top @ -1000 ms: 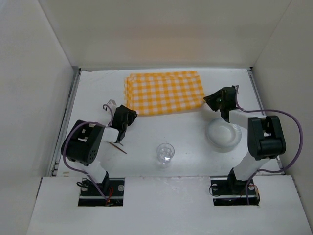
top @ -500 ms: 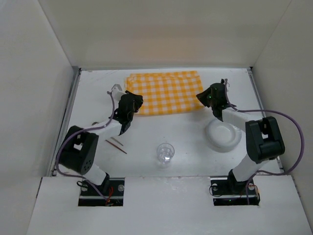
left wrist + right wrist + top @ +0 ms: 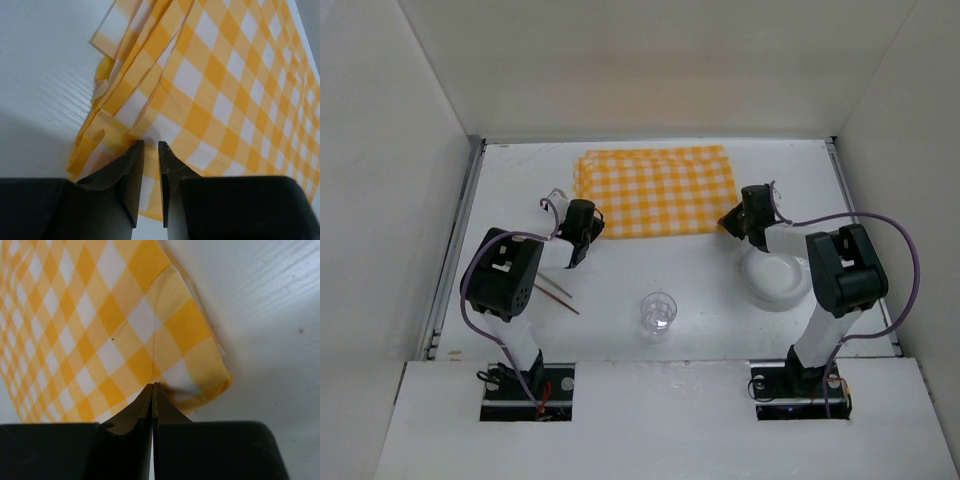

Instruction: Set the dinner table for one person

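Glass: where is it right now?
Top view: the glass stands near-centre on the table, between the arm bases, with the sticks to its left and the bowl to its right.
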### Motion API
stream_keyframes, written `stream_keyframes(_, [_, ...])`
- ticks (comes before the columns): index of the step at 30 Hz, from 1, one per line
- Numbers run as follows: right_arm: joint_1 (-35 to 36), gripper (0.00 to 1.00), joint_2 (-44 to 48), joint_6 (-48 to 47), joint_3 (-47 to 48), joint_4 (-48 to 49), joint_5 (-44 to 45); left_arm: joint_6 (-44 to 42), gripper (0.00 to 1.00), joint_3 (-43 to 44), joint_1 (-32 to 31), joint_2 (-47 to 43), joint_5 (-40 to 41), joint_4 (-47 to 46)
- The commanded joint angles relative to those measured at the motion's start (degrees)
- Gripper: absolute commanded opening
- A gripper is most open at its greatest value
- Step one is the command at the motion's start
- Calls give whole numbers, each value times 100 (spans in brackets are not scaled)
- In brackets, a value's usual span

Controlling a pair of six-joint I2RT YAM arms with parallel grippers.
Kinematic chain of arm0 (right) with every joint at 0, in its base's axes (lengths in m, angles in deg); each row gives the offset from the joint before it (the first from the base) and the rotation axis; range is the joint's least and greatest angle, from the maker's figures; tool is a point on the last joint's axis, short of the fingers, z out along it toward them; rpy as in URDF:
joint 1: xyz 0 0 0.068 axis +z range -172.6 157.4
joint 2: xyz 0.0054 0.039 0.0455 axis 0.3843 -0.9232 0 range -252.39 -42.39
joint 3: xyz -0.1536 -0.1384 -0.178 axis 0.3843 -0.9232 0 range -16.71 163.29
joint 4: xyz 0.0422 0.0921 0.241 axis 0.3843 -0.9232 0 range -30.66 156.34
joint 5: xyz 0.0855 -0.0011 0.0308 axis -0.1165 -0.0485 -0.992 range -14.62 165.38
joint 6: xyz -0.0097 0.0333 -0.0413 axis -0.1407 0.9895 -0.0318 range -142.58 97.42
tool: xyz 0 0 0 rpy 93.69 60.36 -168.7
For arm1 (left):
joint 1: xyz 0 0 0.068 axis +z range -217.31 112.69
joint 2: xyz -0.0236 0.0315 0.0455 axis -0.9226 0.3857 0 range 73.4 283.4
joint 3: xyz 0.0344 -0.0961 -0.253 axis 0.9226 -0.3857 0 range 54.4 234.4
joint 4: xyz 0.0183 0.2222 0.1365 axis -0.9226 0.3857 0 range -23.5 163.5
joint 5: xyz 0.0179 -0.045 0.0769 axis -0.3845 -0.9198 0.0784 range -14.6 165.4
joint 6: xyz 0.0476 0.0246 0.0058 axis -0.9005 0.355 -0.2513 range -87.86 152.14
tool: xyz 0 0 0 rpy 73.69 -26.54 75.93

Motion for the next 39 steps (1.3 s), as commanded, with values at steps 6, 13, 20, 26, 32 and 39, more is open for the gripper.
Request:
stream_keyframes(6, [164, 18, 833, 74, -266, 38, 52, -274, 26, -237, -14, -844, -6, 14])
stream_keyframes(13, [340, 53, 2967, -524, -818, -392, 648, -1134, 52, -842, -602, -3056, 520, 48])
stream_keyframes(20, [16, 51, 5987, 29, -2506, -1987, 1666, -1557, 53, -1808, -1542, -5105, 803, 961])
stream_keyframes(26, [-406, 55, 8111, 556, -2542, -4619, 2784, -1610, 53, -2223, -1877, -6425, 829, 1841])
stream_keyframes(32, [-1311, 59, 7867, 759, -2842, -4920, 2250, -2023, 54, -2355, -1851, -6743, 803, 2114])
stream_keyframes(39, [-1734, 61, 7111, 935, -2824, -4885, 2144, -1944, 54, -2452, -2070, -7120, 724, 2088])
